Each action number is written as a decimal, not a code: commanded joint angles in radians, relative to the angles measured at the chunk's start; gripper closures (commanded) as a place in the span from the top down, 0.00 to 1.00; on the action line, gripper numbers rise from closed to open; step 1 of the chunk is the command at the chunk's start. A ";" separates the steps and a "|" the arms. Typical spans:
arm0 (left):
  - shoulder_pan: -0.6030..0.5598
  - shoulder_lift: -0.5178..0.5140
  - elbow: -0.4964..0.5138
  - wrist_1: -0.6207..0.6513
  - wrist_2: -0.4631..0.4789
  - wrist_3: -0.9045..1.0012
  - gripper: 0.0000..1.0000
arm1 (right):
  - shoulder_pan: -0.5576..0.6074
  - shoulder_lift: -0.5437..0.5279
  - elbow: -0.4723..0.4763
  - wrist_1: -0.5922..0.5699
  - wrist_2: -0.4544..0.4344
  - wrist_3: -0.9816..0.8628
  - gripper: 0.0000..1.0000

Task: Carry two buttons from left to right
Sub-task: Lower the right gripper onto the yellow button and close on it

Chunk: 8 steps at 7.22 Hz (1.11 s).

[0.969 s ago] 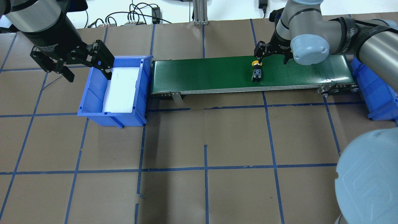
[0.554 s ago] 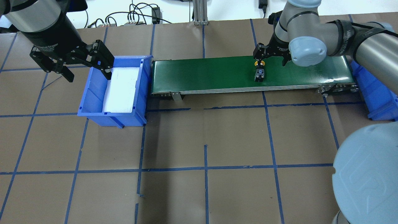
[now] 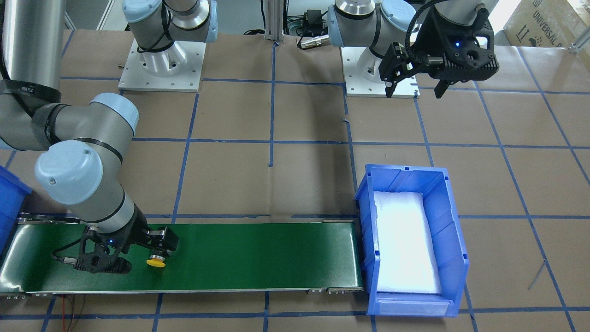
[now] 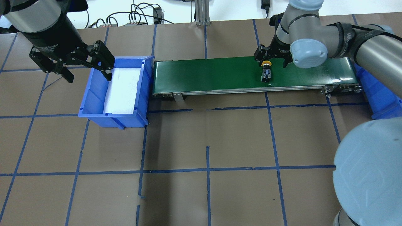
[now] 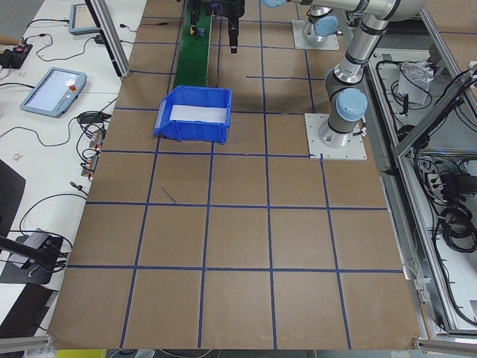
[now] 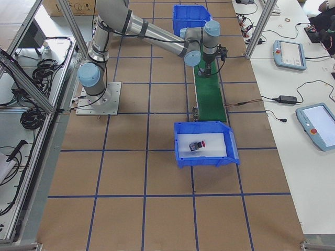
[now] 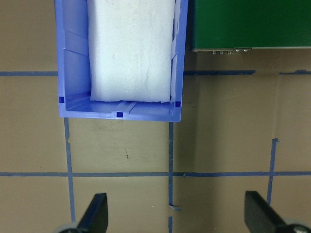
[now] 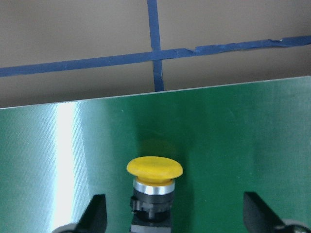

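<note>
Jaws, right: open wide and low over the belt, one finger on either side of the yellow button [image 8: 154,177]; neither touches it in the wrist view.
Jaws, left: open, held high over bare worktop on the robot's side of the left bin [image 4: 94,94].
Yellow button: lies on its side on the green conveyor belt [image 4: 213,72], a bit right of the belt's middle. Cap points to the ops' side, contact block to the robot.
Red button [image 6: 197,146]: lies on white foam in the right bin [image 6: 230,151], at the belt's right end.
Left bin: blue w/ a white foam pad inside, just beside the belt's left end.
Worktop [image 4: 207,141]: brown sheet w/ blue tape laid in a grid of squares; the tape is broken or frayed in spots.
Arm bases: two, each on a bolted metal plate [image 3: 159,69] at the robot's edge of the worktop.
Room: alu frame posts [image 6: 261,23] around the cell. White side table [image 6: 314,172] w/ handheld screens [image 6: 290,53] and loose cables; more cable bundles behind the frame.
Writing: cardboard box [image 3: 548,18] reads "UNIVERSAL", the rest cut off. White print on the left wrist ends in "Gripper". Lettering on the right arm's strap [image 4: 348,33] is too small to read.
</note>
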 commanded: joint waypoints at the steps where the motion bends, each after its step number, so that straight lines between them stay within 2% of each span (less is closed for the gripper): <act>1: 0.000 0.001 -0.001 0.001 -0.003 0.001 1.00 | -0.002 0.010 0.009 -0.003 0.001 0.001 0.95; 2: 0.000 0.001 -0.001 0.000 0.002 -0.001 1.00 | -0.002 0.010 0.024 -0.003 0.001 0.002 0.81; 3: -0.002 0.004 0.001 -0.002 0.003 -0.001 1.00 | -0.002 0.004 0.041 0.000 0.001 0.016 0.32; 4: -0.002 0.004 0.001 -0.002 0.003 -0.001 1.00 | -0.002 -0.008 0.052 0.003 -0.005 0.022 0.11; 5: -0.002 0.016 0.001 -0.025 0.006 -0.006 1.00 | -0.003 -0.019 0.049 0.006 -0.008 0.016 0.04; 7: -0.002 0.017 0.001 -0.034 0.005 -0.013 1.00 | -0.040 -0.092 0.038 0.047 -0.039 -0.012 0.02; 8: -0.002 0.020 0.001 -0.037 0.006 -0.015 1.00 | -0.078 -0.144 0.033 0.132 -0.041 -0.025 0.02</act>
